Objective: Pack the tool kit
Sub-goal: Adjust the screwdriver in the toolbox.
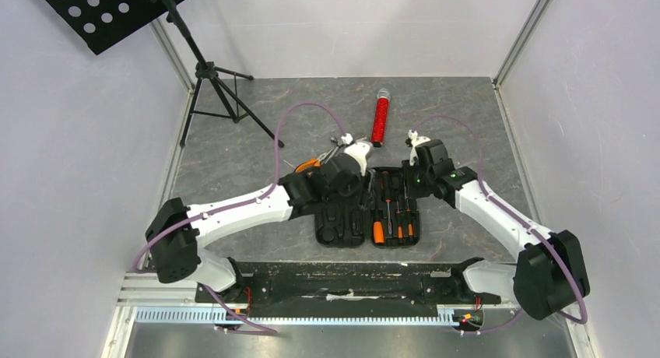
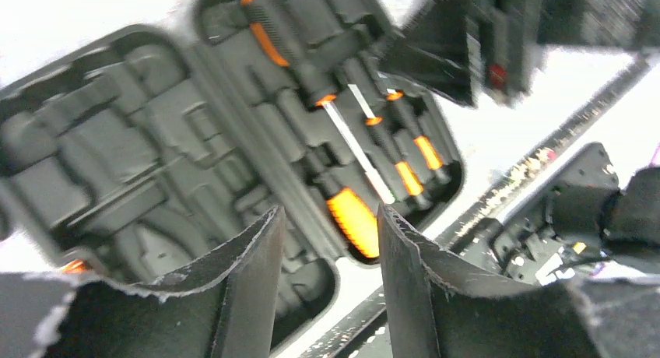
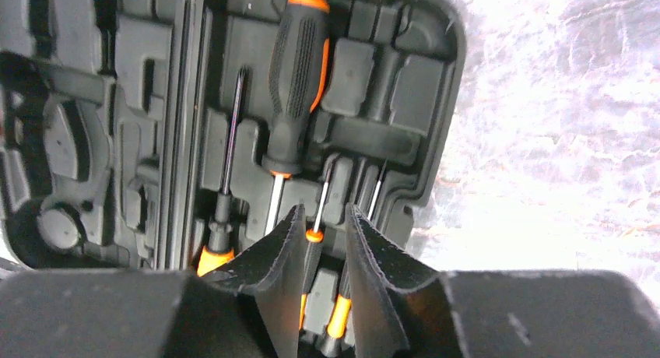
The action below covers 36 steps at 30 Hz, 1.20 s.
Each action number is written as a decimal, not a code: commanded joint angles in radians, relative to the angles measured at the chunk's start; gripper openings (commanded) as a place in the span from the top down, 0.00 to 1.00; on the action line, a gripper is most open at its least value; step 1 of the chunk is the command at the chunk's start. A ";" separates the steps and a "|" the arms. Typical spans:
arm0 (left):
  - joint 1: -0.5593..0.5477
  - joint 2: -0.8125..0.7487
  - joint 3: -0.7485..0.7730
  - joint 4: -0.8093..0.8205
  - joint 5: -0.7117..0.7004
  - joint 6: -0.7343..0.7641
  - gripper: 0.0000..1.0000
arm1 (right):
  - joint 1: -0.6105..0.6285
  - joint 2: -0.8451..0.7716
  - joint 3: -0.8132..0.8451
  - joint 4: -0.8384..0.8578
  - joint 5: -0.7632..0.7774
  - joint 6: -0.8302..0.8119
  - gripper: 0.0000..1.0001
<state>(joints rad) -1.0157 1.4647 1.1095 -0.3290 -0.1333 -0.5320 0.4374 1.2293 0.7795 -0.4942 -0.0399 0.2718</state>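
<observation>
On the table, top view: the tool kit case [image 1: 366, 218] lies open and flat on the table [image 1: 467, 109], between the left arm [image 1: 233, 210] and the right arm [image 1: 498, 214]. Its left half shows bare moulded slots. Its right half holds orange-and-black screwdrivers [image 1: 393, 218].
Beyond the case, top view: an orange-handled tool [image 1: 308, 165] lies loose beside the left arm's wrist. A red tube [image 1: 380, 118] lies farther back, and a tripod stand [image 1: 214, 85] is at the far left.
Left gripper [image 2: 331, 288], left wrist view: its fingers [image 2: 249, 296] are well parted, with nothing between them and touching nothing. It hangs above the open case.
Right gripper [image 3: 321, 241], right wrist view: the jaws are narrowly parted, one either side of a small screwdriver [image 3: 314, 235] lying in its slot. Whether the pads touch it cannot be told.
Case, right wrist view: a large screwdriver [image 3: 296, 70] sits in its slot just past the fingertips.
</observation>
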 commanded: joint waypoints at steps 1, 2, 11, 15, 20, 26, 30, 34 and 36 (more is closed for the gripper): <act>-0.115 0.034 -0.020 0.197 -0.038 0.124 0.48 | -0.085 0.007 0.019 0.108 -0.147 -0.061 0.73; -0.146 0.053 -0.022 0.220 -0.040 0.184 0.49 | -0.092 0.024 0.022 0.130 -0.181 -0.065 0.73; -0.240 0.240 0.014 0.307 0.098 0.424 0.61 | -0.104 0.140 0.031 0.252 -0.267 -0.046 0.75; -0.251 0.300 0.031 0.306 0.114 0.458 0.65 | -0.110 0.158 0.035 0.269 -0.265 -0.060 0.75; -0.250 0.359 0.056 0.298 0.086 0.459 0.68 | -0.114 0.190 0.044 0.283 -0.270 -0.070 0.75; -0.248 0.388 0.069 0.305 -0.013 0.418 0.65 | -0.114 0.201 0.046 0.290 -0.262 -0.075 0.76; -0.248 0.403 0.115 0.232 -0.127 0.318 0.57 | -0.114 0.193 0.037 0.287 -0.224 -0.066 0.76; -0.250 0.402 0.178 0.102 -0.214 0.194 0.53 | -0.114 0.192 0.026 0.280 -0.198 -0.054 0.76; -0.251 0.405 0.219 0.020 -0.231 0.124 0.53 | -0.114 0.194 0.024 0.276 -0.191 -0.048 0.77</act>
<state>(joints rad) -1.2591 1.8614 1.2369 -0.1711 -0.2562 -0.2314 0.3279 1.4315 0.7834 -0.2413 -0.2638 0.2161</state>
